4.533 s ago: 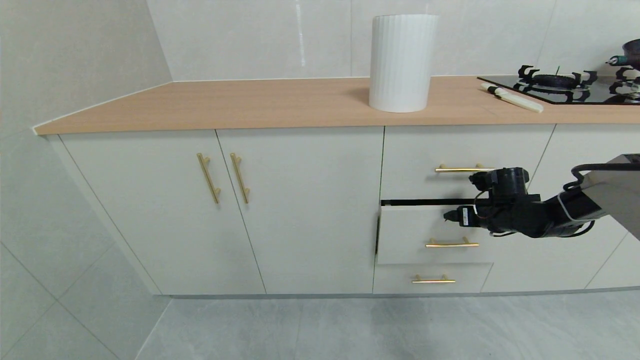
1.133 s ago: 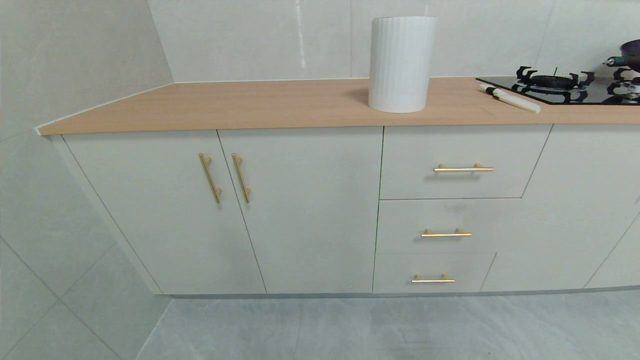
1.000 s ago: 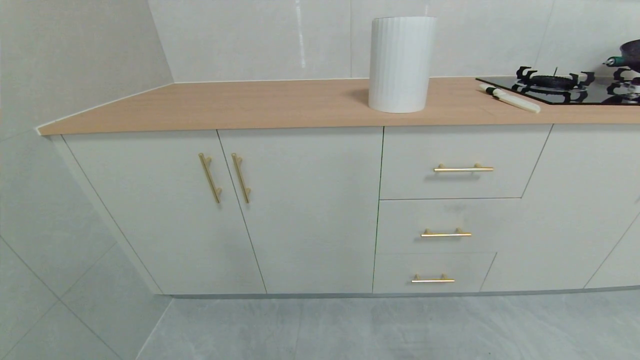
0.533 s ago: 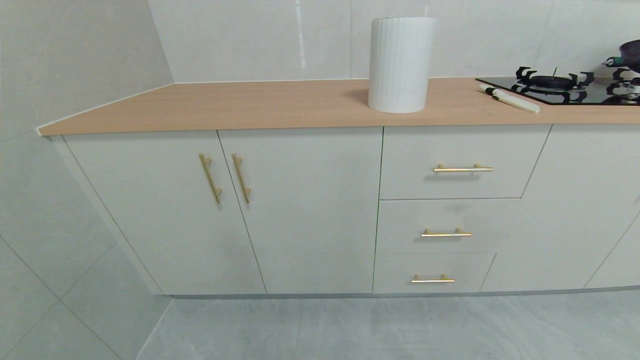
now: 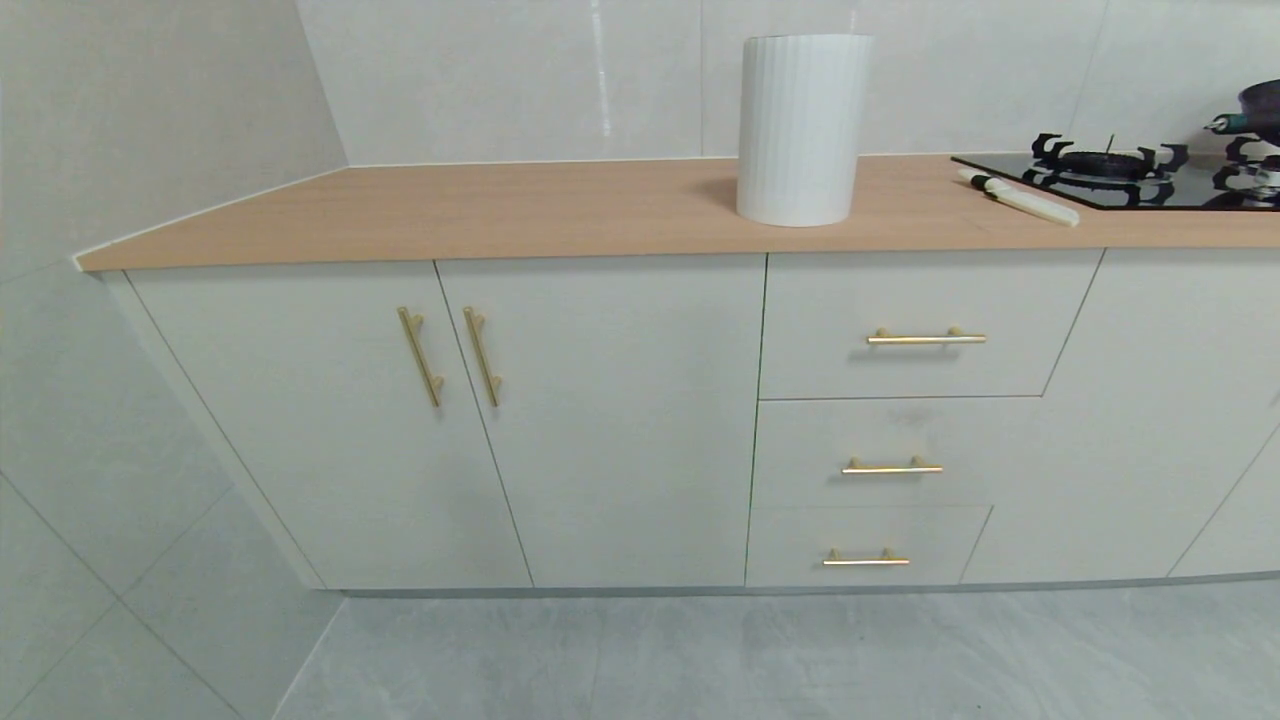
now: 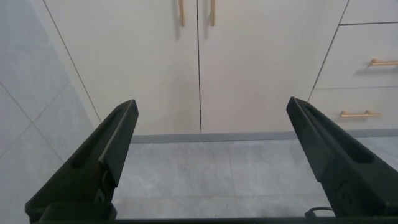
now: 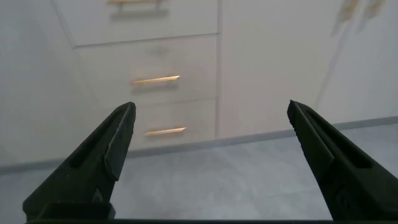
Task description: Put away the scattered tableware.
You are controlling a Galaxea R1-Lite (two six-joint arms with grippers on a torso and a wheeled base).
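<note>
Over on the left, the left gripper (image 6: 210, 106) hangs low, its two black fingers spread wide with nothing between them, facing the pale double cupboard doors with gold bar handles (image 6: 137, 62) above the grey floor tiles (image 6: 205, 174). Along the light wooden countertop (image 5: 500, 210) stands a tall white ribbed canister (image 5: 800, 130). Below it, the stack of three pale drawers with gold handles (image 5: 900, 440) sits shut, every front flush. Further right, a long cream-coloured utensil with a dark end (image 5: 1020, 197) lies loose on the counter, just beside the black gas hob (image 5: 1110, 165). I'd say that's not one of the pieces to put away, so the job looks finished. The right gripper (image 7: 210, 107) is down low too, fingers wide apart and empty, facing the drawer fronts. The head camera gives the counter and that utensil; the wrist cameras give the grippers' spread fingers.
</note>
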